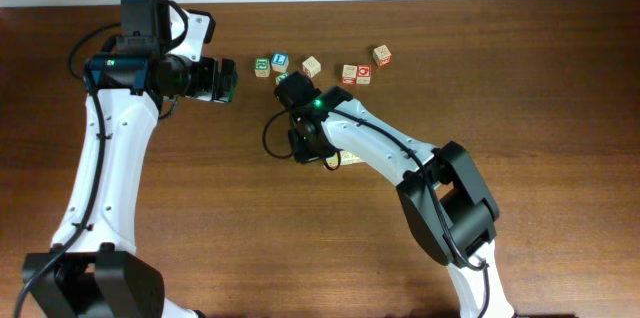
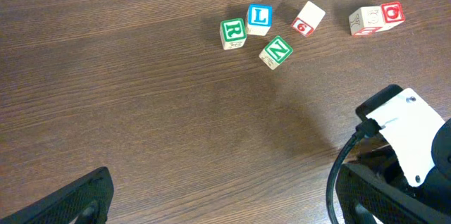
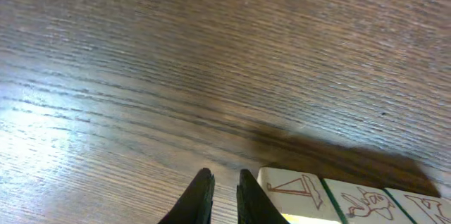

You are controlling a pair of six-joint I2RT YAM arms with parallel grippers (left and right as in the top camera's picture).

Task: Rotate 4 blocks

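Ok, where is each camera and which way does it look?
Overhead: above the table, looking straight down; both arms, left hand and right hand show.
Left wrist: by the left hand, looking down at lettered blocks; one own finger shows.
Right wrist: low over the table, facing cream blocks; its nearly shut fingers show.
Shared: overhead and left wrist both see the blue L block.

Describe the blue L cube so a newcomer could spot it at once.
On the table, look to the scatter of cubes at the far side. Near its left end, the blue L cube stands beside the green R cube and near the green N cube. Only it shows blue.
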